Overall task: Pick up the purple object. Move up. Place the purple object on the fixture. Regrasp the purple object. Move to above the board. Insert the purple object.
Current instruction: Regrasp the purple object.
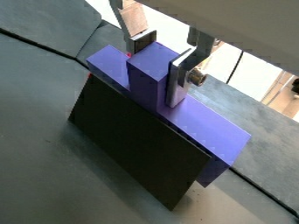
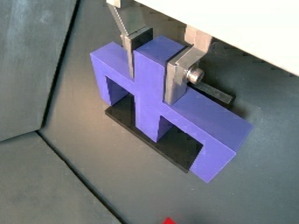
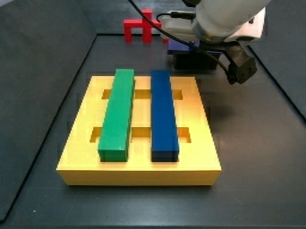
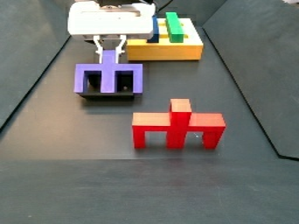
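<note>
The purple object leans at a slant on the black fixture, with its stem pointing up between my fingers. It shows in both wrist views and in a side view. My gripper is right over it, and its silver fingers press both sides of the stem. In a side view the gripper comes down at a slant onto the piece. The fixture shows as a dark base under it. The yellow board lies nearer the front, apart from the gripper.
The board carries a long green bar and a long blue bar. A red piece of similar shape stands on the dark floor beside the fixture. It also shows in a side view.
</note>
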